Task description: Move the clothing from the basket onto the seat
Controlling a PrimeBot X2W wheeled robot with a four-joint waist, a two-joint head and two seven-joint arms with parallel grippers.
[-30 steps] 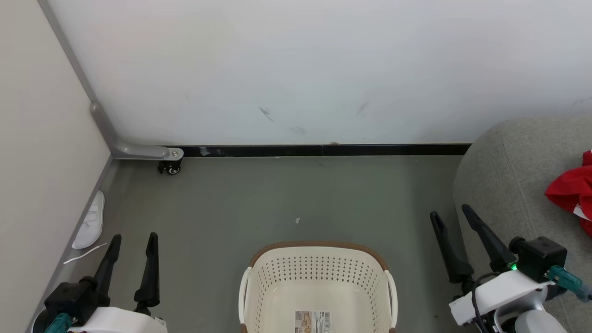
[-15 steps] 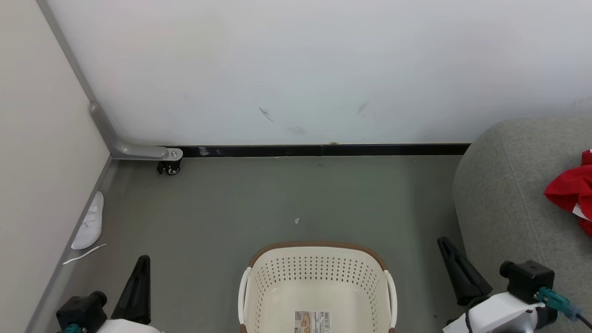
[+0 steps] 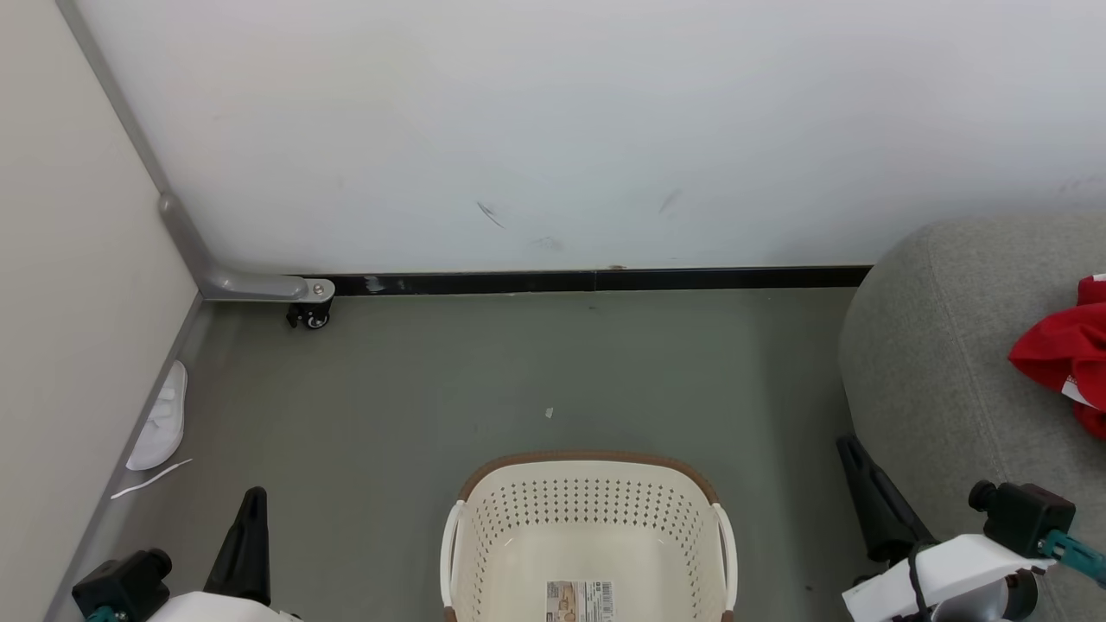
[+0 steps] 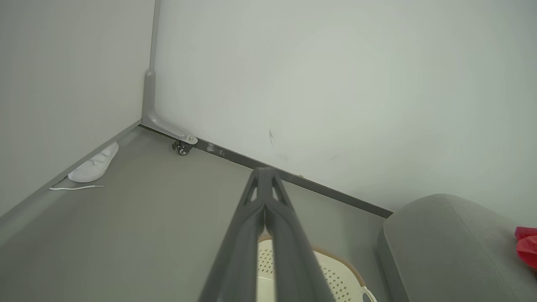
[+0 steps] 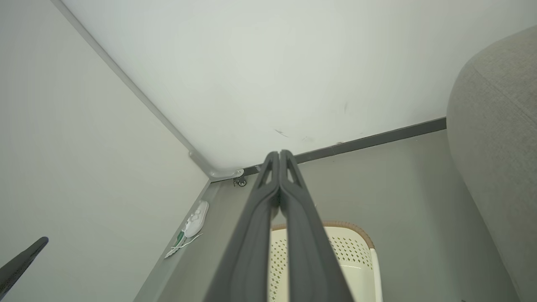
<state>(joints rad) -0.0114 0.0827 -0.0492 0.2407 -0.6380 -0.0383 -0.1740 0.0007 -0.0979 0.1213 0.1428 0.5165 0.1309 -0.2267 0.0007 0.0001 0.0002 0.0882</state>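
Our left pincer (image 3: 252, 501) and right pincer (image 3: 851, 453) — open a second ago — are now closed on nothing; clothing (image 3: 1058, 350) lies on the seat (image 3: 933, 345).

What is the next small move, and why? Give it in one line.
Probably none beyond parking the arms. The cream-white perforated plastic basket shows only a label on its floor, though its near end is cut off. The bright red clothing lies on the light grey fabric sofa. The left gripper and right gripper are shut and hold nothing.
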